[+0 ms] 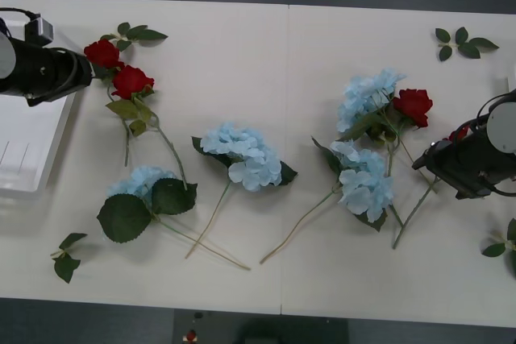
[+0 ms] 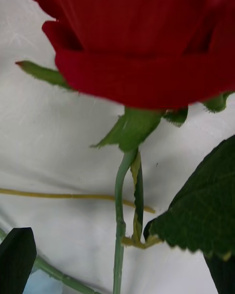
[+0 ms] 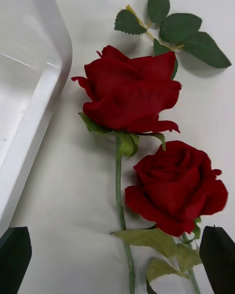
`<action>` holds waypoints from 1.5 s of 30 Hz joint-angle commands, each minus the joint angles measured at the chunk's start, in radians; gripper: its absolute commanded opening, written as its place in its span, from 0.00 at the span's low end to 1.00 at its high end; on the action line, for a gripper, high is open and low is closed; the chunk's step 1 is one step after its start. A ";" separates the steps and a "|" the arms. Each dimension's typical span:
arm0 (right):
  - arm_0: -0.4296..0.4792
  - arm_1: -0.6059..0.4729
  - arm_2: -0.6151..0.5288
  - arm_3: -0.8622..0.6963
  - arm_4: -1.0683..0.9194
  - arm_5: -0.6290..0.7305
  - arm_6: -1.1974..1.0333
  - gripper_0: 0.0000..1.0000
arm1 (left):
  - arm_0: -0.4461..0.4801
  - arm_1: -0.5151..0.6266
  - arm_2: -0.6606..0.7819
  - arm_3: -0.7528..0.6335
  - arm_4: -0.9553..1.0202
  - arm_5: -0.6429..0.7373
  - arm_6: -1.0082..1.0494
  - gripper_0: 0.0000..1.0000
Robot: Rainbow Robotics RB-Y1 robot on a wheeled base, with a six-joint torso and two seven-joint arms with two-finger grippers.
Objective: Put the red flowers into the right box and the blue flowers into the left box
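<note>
On the pale worktop (image 1: 242, 30) the flowers lay scattered and unsorted. Two red roses (image 1: 118, 66) lay at the robot's left, just beside the left box (image 1: 32, 159), the shallow white tray at that edge. A third red rose (image 1: 414, 105) lay at the right among the blue hydrangea clusters (image 1: 364, 142); another hydrangea (image 1: 244, 155) lay mid-worktop and a fourth (image 1: 141, 185) toward the left, partly under its big leaves. Loose leaf sprigs (image 1: 461, 40) lay at the corners. The right box could not be made out.

The left gripper (image 3: 117, 255) hung over the two left roses, its black jaws apart at either side of the lower head and its stem (image 3: 120, 186). The right gripper (image 1: 439, 159) hovered close over the right-hand rose (image 2: 137, 34), the head and thin stem (image 2: 119, 215) right before its camera; black fingertips showed at both lower corners, its jaws wide open.

By my judgement, these artificial roses will be very light, the cloth heads soft and easily crushed, the stems thin, springy and liable to roll or slip. The surest hold looks to be across the stem just below the head, clear of the leaves. The right rose's stem crosses the hydrangea stalks, so lifting it may drag a neighbour along.
</note>
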 commanded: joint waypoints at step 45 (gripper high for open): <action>-0.012 -0.045 -0.010 -0.049 0.004 -0.007 -0.011 0.00 | -0.124 -0.204 -0.151 0.240 -0.163 -0.072 -0.024 1.00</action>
